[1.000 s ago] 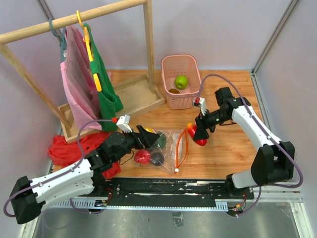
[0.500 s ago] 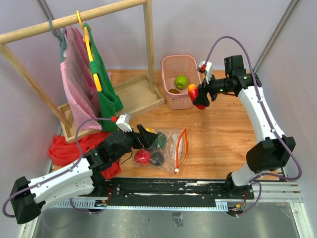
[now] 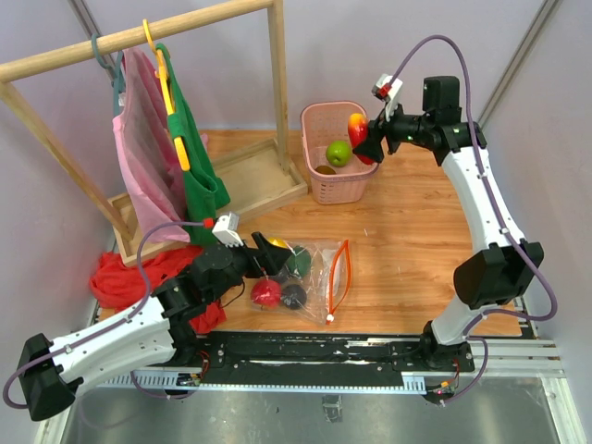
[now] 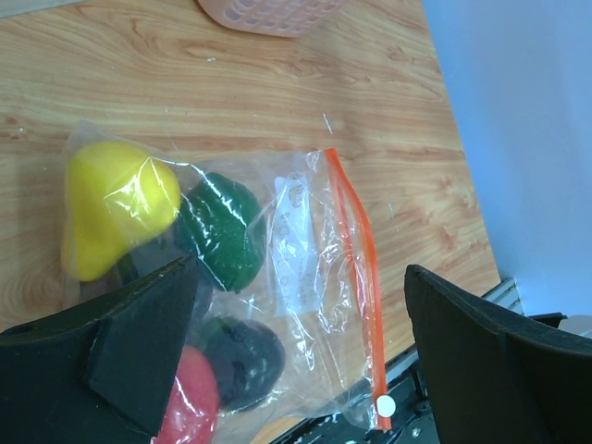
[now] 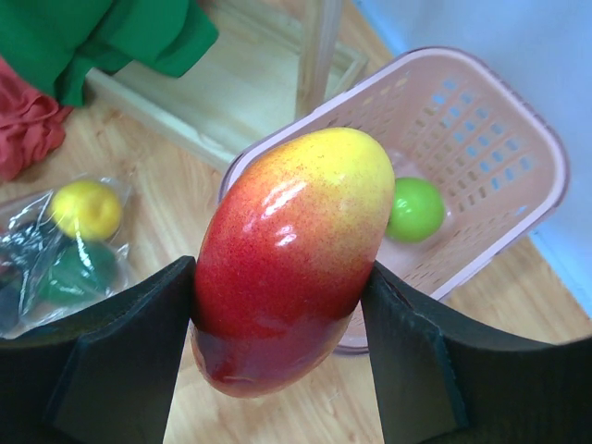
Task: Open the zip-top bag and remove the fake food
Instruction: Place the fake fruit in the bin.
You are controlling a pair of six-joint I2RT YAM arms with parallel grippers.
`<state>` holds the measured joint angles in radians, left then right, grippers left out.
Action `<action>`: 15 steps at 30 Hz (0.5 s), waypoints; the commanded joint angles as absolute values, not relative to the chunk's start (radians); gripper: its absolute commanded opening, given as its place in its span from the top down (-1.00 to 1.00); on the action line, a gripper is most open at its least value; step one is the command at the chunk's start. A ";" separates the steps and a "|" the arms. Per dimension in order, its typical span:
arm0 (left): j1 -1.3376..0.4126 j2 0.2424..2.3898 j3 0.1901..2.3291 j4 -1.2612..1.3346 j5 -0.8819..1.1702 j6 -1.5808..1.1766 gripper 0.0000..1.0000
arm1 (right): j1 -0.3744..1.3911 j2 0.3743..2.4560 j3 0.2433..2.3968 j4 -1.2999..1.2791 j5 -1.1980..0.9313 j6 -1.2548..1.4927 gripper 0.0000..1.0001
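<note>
The clear zip-top bag point(image 3: 319, 270) lies on the table, its orange-red zip strip point(image 4: 356, 277) on the right side. Inside show a yellow piece point(image 4: 116, 205), a dark green piece point(image 4: 220, 229), a dark purple piece point(image 4: 242, 361) and a red piece point(image 4: 190, 407). My left gripper point(image 4: 301, 356) is open, just above the bag's left part. My right gripper point(image 5: 277, 328) is shut on a red-and-yellow mango point(image 5: 291, 250) and holds it in the air above the pink basket point(image 3: 313, 125). A light green apple point(image 3: 339, 153) lies in the basket.
A wooden clothes rack point(image 3: 139, 37) with pink and green garments stands at the back left. A red cloth heap point(image 3: 120, 277) lies left of the bag. The table's front edge and a black rail point(image 3: 305, 347) run just below the bag.
My right gripper has carried the mango from beside the bag up and back to above the pink basket. The left arm and the bag have hardly moved.
</note>
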<state>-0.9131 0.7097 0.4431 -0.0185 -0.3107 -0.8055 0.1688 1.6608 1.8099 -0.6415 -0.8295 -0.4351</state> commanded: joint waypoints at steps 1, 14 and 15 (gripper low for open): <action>-0.917 0.707 0.476 -0.023 -0.331 -0.811 -0.93 | 0.143 1.701 1.863 -0.486 -0.781 -0.348 0.68; -0.917 0.707 0.480 -0.029 -0.332 -0.807 -0.93 | 0.143 1.829 1.927 -0.349 -0.670 -0.267 0.67; -0.917 0.706 0.480 -0.030 -0.333 -0.806 -0.93 | 0.142 1.837 1.929 -0.339 -0.660 -0.264 0.66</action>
